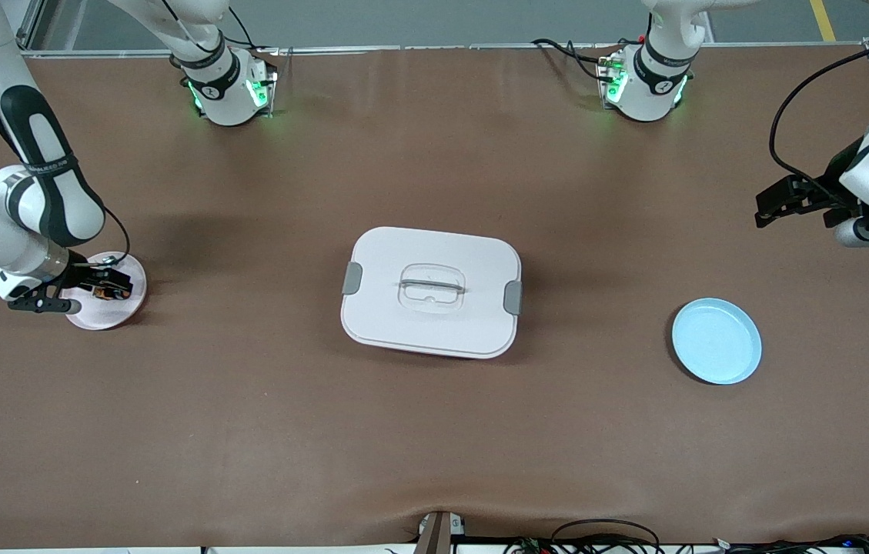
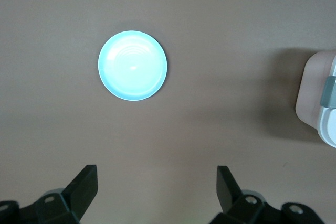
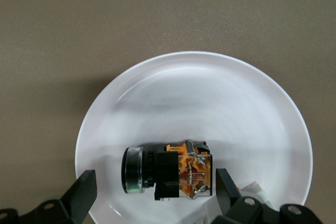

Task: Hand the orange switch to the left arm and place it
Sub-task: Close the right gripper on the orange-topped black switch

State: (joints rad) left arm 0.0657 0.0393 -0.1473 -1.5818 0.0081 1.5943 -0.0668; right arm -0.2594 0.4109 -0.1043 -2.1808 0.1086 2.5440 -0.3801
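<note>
The orange switch [image 3: 168, 174], a black body with orange bits, lies on its side on a small pink plate [image 1: 134, 277] at the right arm's end of the table. It also shows in the front view [image 1: 104, 293]. My right gripper [image 3: 156, 190] is low over the plate, open, with one finger on each side of the switch and a gap at both; it shows in the front view too [image 1: 95, 295]. My left gripper [image 1: 765, 209] is open and empty, up in the air at the left arm's end; its own view [image 2: 156, 182] shows bare table under it. The white box [image 1: 431, 291] stands mid-table.
A small blue plate [image 1: 716, 341] lies empty toward the left arm's end, nearer the front camera than the box; it also shows in the left wrist view [image 2: 132, 65]. A corner of the box [image 2: 317, 98] shows there too. A small white part [image 3: 253, 189] lies on the pink plate [image 3: 210, 93].
</note>
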